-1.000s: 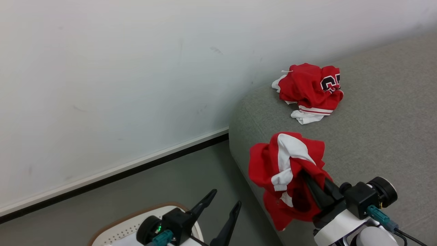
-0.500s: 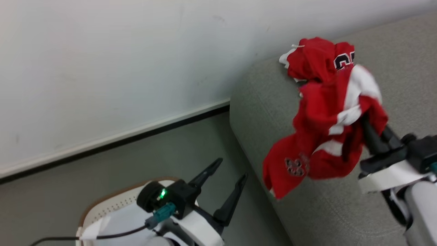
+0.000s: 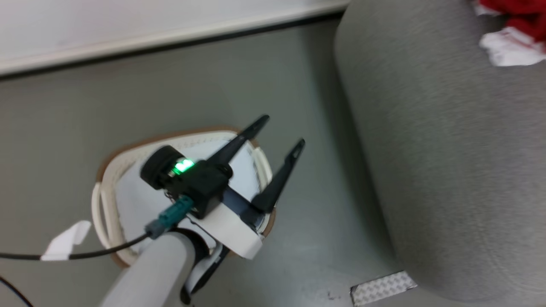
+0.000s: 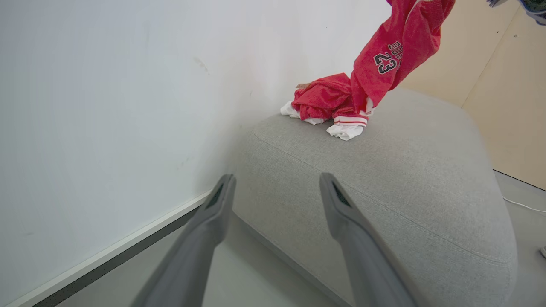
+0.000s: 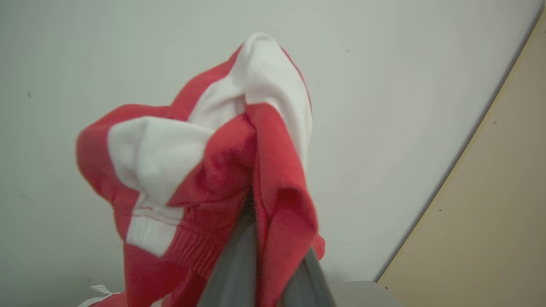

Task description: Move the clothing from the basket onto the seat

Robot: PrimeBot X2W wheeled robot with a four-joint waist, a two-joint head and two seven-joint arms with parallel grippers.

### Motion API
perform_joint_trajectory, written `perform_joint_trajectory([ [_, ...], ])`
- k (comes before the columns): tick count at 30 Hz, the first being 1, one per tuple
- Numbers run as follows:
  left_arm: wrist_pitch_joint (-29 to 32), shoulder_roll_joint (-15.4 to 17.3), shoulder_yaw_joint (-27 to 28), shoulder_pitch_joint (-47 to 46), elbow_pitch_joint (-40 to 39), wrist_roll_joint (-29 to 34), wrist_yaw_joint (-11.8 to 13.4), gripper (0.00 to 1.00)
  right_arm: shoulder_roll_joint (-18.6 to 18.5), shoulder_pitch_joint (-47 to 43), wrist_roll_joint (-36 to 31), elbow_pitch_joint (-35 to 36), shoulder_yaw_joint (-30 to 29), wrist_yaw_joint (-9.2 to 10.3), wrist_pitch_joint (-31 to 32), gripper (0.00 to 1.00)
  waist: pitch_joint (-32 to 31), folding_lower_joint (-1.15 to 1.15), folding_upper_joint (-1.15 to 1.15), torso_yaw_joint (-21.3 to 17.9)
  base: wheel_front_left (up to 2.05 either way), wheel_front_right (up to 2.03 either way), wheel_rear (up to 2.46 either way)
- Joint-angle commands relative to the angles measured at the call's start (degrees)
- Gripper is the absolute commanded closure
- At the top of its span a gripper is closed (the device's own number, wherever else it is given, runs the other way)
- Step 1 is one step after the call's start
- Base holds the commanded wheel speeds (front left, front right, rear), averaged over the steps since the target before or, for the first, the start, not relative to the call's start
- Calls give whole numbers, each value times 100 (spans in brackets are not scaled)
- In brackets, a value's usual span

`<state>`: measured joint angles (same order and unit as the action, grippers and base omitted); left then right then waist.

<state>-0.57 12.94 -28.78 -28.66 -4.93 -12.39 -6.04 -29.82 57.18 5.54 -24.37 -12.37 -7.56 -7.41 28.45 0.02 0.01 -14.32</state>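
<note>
The right gripper (image 5: 255, 252) is clenched on a red garment (image 5: 222, 170) that hangs above the grey seat (image 4: 384, 192). A second garment (image 4: 326, 100) lies there. The left gripper (image 3: 282, 131) is open and empty over the basket (image 3: 123, 151).

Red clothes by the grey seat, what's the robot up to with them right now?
The robot is partway through unloading laundry. Its right gripper is shut on a red and white garment, which hangs in the air above the grey seat, right over another red garment already lying there by the wall. The left gripper is open and holds nothing, its fingers poised above the basket on the floor beside the seat.
</note>
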Motion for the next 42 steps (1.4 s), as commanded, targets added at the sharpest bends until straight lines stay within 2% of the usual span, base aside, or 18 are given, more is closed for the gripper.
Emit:
perform_joint_trajectory([
  [1,3,47,64,-127,-89,-116,-22,0,-119,267,-213,-239,-273,15,160,100,776,-2,-1,600,0,0,0],
  [6,-22,22,244,-241,-362,-198,97,0,-153,777,-945,-983,-1188,15,466,100,1251,-2,-1,857,0,0,0],
  [12,-109,39,335,-118,-388,-258,214,0,361,667,-1846,-1673,-2305,15,200,100,1497,-2,-1,986,0,0,0],
  [14,-118,55,332,-85,-376,-254,216,0,447,630,-2009,-1746,-2463,15,113,98,1484,-2,-1,983,0,0,0],
  [15,-133,74,336,-50,-357,-260,221,0,528,597,-2138,-1786,-2599,15,19,85,1454,-2,-1,974,0,0,0],
  [16,-156,100,340,-25,-326,-268,224,0,585,563,-2313,-1815,-2730,15,-77,50,1399,-2,-1,967,0,0,0],
  [17,-181,127,352,-21,-301,-248,236,0,650,532,-2446,-1814,-2855,15,-183,10,1326,-2,-1,960,0,0,0],
  [18,-210,139,383,0,-260,-249,252,0,736,471,-2600,-1810,-2943,15,-266,0,1238,-2,-1,943,0,0,0],
  [23,-376,156,525,219,-3,-403,358,0,1133,104,-3034,-1719,-2953,15,-537,0,589,-2,-1,813,0,0,0],
  [28,-613,115,691,615,318,-545,553,0,1677,-672,-2997,-1376,-2506,15,-737,0,-270,-2,-1,695,0,0,0],
  [36,-1112,8,1108,1535,1116,-831,1069,0,2233,-2358,-2304,-500,-1480,15,-777,0,-1739,-2,-1,837,0,0,0],
  [42,-1348,31,1338,2276,1709,-942,1251,0,2522,-3607,-1515,17,-737,15,-775,0,-2543,-2,-1,1113,0,0,0],
])
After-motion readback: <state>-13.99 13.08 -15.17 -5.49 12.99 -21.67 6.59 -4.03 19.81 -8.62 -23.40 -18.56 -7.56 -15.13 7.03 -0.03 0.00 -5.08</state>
